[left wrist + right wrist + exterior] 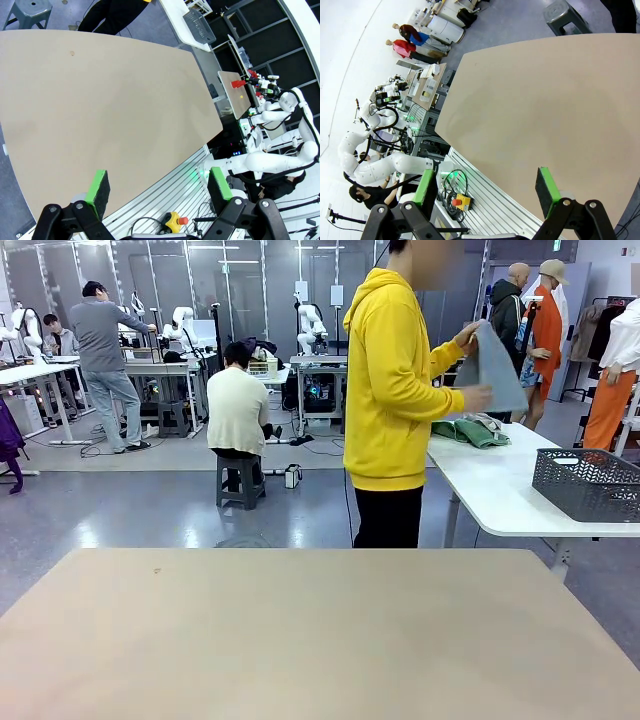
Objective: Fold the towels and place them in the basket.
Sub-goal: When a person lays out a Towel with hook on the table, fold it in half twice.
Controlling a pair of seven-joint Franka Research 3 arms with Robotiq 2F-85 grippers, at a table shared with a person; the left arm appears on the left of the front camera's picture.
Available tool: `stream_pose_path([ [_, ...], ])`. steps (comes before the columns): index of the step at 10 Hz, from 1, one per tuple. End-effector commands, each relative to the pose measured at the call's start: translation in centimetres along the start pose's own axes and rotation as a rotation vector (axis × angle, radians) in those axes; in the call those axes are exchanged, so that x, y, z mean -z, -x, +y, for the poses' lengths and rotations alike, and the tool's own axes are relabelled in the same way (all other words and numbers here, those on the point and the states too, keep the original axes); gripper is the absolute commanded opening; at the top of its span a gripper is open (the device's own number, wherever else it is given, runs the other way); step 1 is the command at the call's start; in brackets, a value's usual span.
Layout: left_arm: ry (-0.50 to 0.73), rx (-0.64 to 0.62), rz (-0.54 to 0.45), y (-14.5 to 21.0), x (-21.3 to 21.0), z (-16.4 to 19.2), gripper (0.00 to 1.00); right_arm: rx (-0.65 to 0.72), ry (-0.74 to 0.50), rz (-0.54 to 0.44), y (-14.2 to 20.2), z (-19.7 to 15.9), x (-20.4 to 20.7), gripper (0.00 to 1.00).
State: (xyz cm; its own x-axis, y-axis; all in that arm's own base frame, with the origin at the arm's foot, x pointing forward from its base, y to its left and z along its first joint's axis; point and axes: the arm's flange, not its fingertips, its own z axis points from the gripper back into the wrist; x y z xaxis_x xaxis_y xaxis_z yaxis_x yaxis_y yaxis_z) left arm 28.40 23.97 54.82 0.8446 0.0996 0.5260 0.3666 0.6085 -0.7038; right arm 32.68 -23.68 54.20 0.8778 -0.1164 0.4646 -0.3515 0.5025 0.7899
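— How do the tools stand?
— The left tool (159, 180) and the right tool (486, 186) both gape wide, green pads apart. They grip and touch nothing, and each hangs over the near edge of the beige bench (320, 640).
— And the towels?
— Well apart from both tools, at the white bench (500, 495) beyond. A person (395, 390) holds the blue-grey towel (495, 365) up in both hands. The green towel (468, 432) lies crumpled on that bench, the basket (588, 483) apart from it, nearer the camera.
— Which view tells what?
— The front view gives towels and basket; the wrist views give the pads.
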Motion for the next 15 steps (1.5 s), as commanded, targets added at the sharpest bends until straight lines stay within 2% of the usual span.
stream_pose_path([
  [1, 0.009, 0.013, -0.003, -0.23, -0.21, -0.15, 1.00, -0.016, -0.008, -0.002, -0.02, -0.05, -0.11, 1.00],
  [15, 0.009, 0.013, -0.003, -0.23, -0.21, -0.15, 1.00, -0.016, -0.008, -0.002, -0.02, -0.05, -0.11, 1.00],
])
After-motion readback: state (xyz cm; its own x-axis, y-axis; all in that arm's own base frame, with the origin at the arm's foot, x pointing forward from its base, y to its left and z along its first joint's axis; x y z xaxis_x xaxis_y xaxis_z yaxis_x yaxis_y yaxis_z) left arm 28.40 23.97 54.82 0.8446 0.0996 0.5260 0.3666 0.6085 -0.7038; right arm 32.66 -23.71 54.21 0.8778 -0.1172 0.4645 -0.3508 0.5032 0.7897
